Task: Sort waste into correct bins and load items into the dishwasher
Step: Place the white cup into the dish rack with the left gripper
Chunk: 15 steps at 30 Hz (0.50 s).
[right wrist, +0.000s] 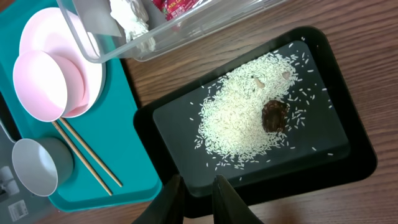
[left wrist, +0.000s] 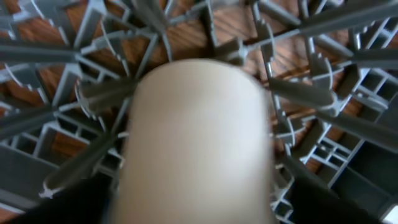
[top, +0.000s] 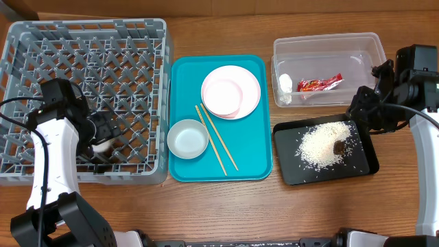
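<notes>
My left gripper (top: pixel 101 139) is down inside the grey dish rack (top: pixel 89 41) and is open around the small white cup (top: pixel 103 146). The cup fills the left wrist view (left wrist: pixel 199 137) among the pegs. My right gripper (right wrist: pixel 198 194) is shut and empty, hovering over the far edge of the black tray (right wrist: pixel 323 130). The tray holds the rice (top: pixel 322 145) and the brown lump (top: pixel 339 146). The clear tub (top: pixel 329 40) holds the red wrapper (top: pixel 319 84) and the white scrap (top: pixel 285 84). The white plate (top: pixel 250 79), pink dish (top: pixel 223 97), grey-white bowl (top: pixel 187 138) and chopsticks (top: pixel 218 140) lie on the teal tray.
The teal tray (top: pixel 250 158) lies between the rack and the two bins. The pink dish sits on top of the plate. The right arm (top: pixel 411 75) reaches in from the right edge beside the tub. Bare wooden table shows along the front.
</notes>
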Available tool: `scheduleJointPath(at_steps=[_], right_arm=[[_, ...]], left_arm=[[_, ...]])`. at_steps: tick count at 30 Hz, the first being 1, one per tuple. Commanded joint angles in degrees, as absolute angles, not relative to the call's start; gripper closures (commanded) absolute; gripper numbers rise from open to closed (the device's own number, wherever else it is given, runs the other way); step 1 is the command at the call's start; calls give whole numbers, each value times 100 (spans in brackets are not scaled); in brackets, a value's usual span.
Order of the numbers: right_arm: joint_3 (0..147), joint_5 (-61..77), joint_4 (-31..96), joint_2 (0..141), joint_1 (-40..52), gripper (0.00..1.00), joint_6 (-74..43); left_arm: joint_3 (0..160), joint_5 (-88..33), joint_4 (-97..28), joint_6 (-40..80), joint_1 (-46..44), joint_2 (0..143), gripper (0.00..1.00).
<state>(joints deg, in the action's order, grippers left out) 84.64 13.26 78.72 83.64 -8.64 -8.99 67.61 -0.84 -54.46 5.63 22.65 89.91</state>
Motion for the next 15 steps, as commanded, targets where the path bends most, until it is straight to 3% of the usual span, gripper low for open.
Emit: scheduleJointPath(at_steps=[1, 9, 15], right_arm=[[8525, 1293, 7863, 8305, -871, 82, -871], [8525, 1291, 7881, 8305, -871, 81, -871], [8525, 1291, 7881, 8305, -871, 81, -871]], left_arm=[[7000, -145, -5417, 513, 2290, 8993, 0], [7878, -980, -5988, 508, 2163, 8851, 0], [7955, -1352, -6073, 392, 1269, 8468, 0]])
